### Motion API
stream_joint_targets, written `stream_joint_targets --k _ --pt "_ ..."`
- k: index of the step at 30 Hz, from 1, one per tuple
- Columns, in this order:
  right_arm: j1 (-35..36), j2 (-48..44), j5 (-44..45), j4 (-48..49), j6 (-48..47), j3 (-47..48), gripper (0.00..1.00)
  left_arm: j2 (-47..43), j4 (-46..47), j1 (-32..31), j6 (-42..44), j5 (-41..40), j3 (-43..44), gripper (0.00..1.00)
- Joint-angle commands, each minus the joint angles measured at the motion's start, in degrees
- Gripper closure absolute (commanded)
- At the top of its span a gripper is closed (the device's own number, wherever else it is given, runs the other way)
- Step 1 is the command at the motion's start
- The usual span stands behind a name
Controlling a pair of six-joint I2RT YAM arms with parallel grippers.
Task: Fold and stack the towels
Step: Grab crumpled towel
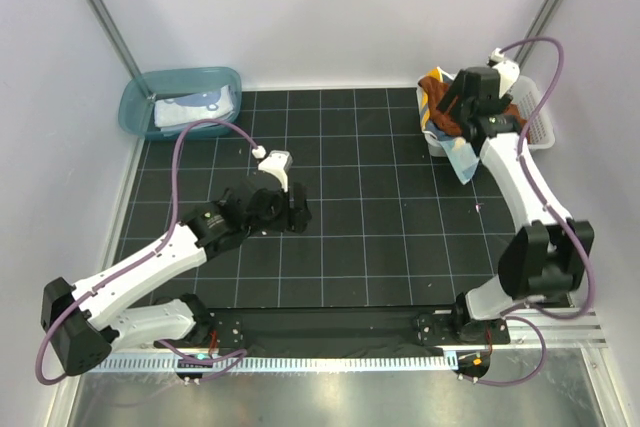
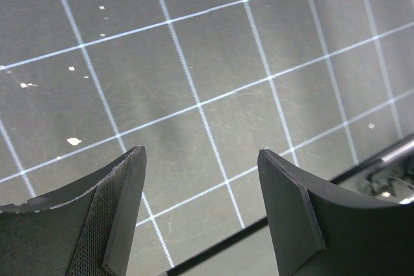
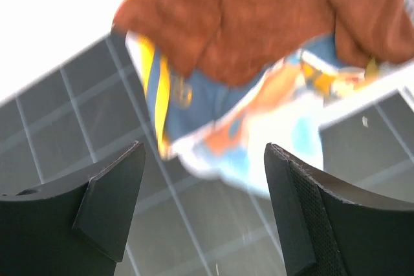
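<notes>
A heap of towels hangs out of the white lattice basket (image 1: 538, 119) at the back right: a rust-brown terry towel (image 3: 259, 24) on top, a navy one with a yellow border (image 3: 187, 105), and a pale blue/white one (image 1: 463, 157) drooping onto the mat. My right gripper (image 1: 462, 129) hovers just above that heap, open and empty, also shown in the right wrist view (image 3: 204, 153). A pale blue/white towel (image 1: 195, 107) lies in the teal tub (image 1: 140, 97). My left gripper (image 1: 296, 215) is open and empty well above the bare mat, as the left wrist view (image 2: 200, 153) shows.
The black gridded mat (image 1: 380, 237) covers the table. The teal tub sits at the back left corner, the lattice basket at the back right. White walls and metal posts close in the back and sides. A metal rail (image 1: 350, 357) runs along the near edge.
</notes>
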Motion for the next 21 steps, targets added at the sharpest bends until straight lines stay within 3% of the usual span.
stream_joint_targets --k 1,7,12,21 --pt "-3.44 8.01 -2.98 4.47 1.04 8.33 0.20 -2.01 -1.09 0.24 -0.98 3.90 2.82 0.27" --pt "-6.10 18.93 -10.81 15.63 2.10 12.66 0.20 -0.26 -2.75 0.24 0.33 4.17 4.75 0.27" --pt "-6.27 32.97 -15.81 18.18 2.63 24.43 0.20 2.38 -4.08 0.15 2.01 3.47 7.47 0.27" --pt "-6.18 42.23 -16.36 22.06 6.14 33.05 0.22 5.81 -5.83 0.15 4.38 2.51 11.34 0.27"
